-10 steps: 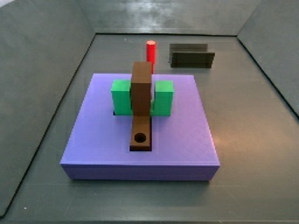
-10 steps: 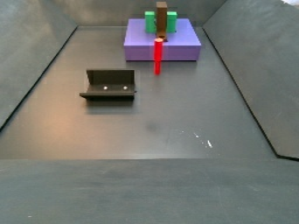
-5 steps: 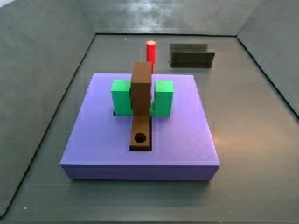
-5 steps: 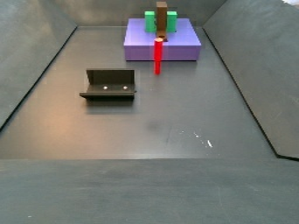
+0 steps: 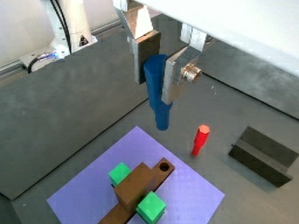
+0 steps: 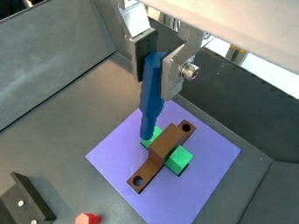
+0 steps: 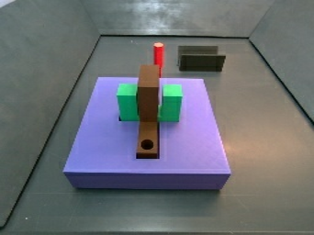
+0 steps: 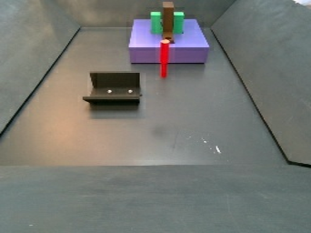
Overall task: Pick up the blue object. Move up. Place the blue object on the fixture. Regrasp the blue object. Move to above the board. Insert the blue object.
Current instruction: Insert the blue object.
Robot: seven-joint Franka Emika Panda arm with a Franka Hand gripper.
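My claw (image 5: 156, 59) clamped on the blue object (image 5: 158, 92), hanging upright, high over the board (image 6: 160, 157), fixture (image 7: 201, 60) apart

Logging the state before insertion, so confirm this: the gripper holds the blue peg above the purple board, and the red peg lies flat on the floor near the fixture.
One detail is wrong: the red peg stands upright on the floor, as a side view shows. The rest holds: in both wrist views the gripper holds the blue peg above the purple board, with the fixture near the red peg.
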